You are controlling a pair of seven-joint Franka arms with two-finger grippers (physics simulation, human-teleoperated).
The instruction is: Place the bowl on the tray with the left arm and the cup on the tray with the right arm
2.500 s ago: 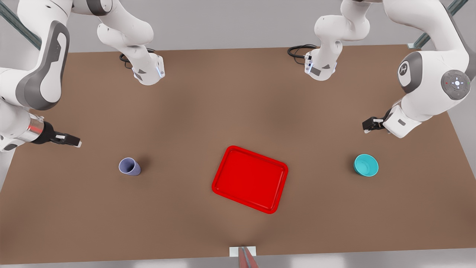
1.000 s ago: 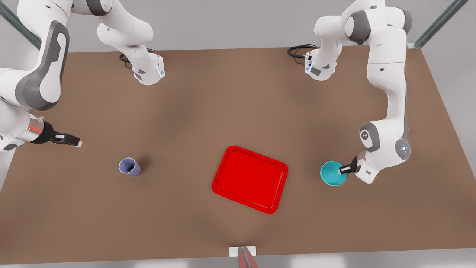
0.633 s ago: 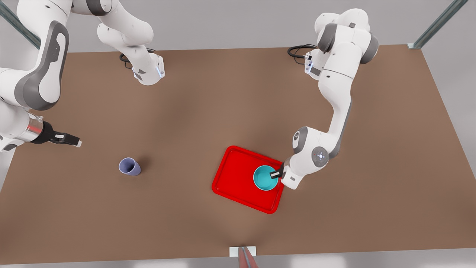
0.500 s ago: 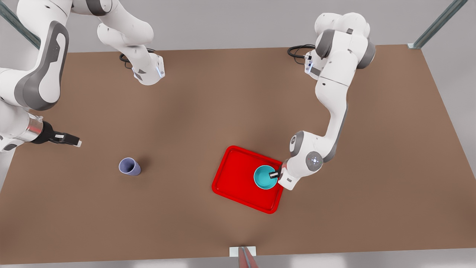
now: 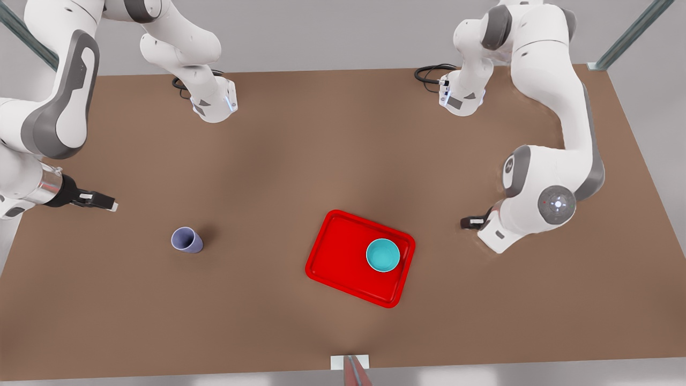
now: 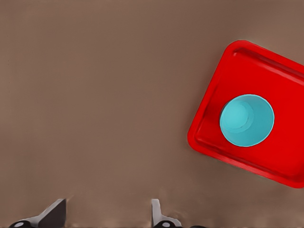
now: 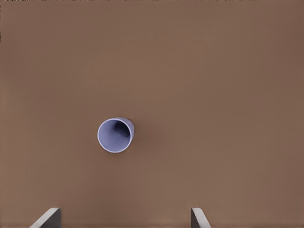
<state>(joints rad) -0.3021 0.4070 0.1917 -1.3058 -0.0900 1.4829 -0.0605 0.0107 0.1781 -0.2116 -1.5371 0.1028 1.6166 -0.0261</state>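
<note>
Front view: the bowl (image 5: 383,255) is seen set down inside the tray (image 5: 343,268), toward its right end, so the left arm's share looks done. The left hand (image 5: 470,223) is held empty, fingers spread, over bare worktop (image 5: 300,161) right of the tray — clear of the bowl. The cup (image 5: 186,239) stands at centre left, apart from the tray; the right hand (image 5: 102,203) waits upper left of it, fingers wide — presumably ready to descend.

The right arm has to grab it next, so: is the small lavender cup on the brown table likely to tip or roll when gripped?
The small lavender tapered cup stands upright, so a sideways nudge from the right gripper could probably tip it. Being round and tapered, it would likely roll in a curve. It looks rigid.
</note>
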